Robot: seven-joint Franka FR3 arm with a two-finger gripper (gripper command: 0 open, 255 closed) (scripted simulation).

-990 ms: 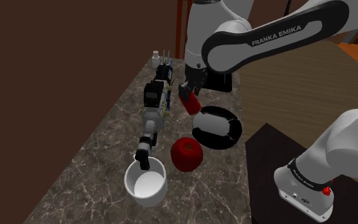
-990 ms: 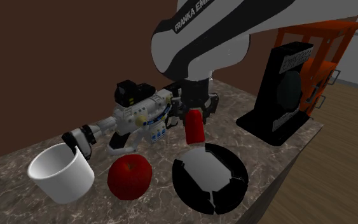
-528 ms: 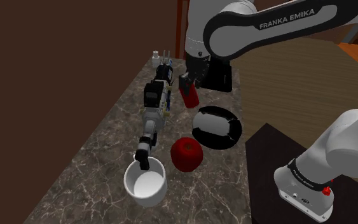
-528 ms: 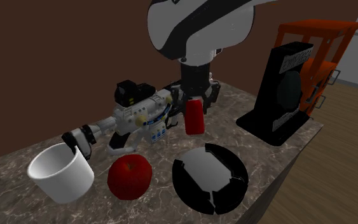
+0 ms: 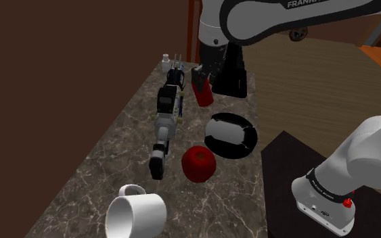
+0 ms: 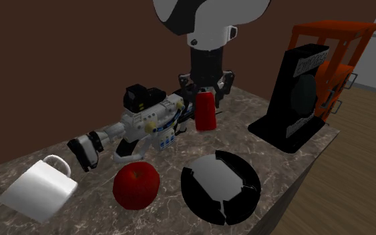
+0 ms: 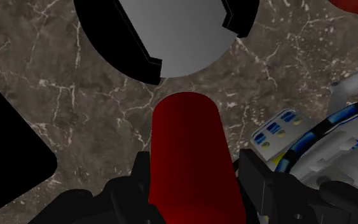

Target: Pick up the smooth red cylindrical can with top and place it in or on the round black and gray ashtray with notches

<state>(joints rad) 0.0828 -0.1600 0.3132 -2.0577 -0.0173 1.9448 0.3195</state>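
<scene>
Lifted higher off the worktop point(image 5: 104, 159) and swung from tilted to upright in the pincer point(image 6: 205, 92): red can point(image 6: 205, 113). Toppled onto its side, away from the toy rifle point(image 5: 167, 115): white mug point(image 5: 138, 215).

Gripper point(image 6: 205, 93): all black. Can point(image 6: 205, 112) between its fingers: plain deep red, no markings. Ashtray point(image 6: 200, 200), near the gripper and lower than it: black rim, flat grey centre. Apple point(image 6: 136, 185), farther from the gripper than the ashtray: red. Mug point(image 6: 36, 193), farthest from the gripper: white. Toy point(image 6: 146, 120), just beside the gripper: white and black, with small blue and yellow marks. Counter point(image 6: 293, 167): dark grey-brown marble pattern, thin white veins.
</scene>
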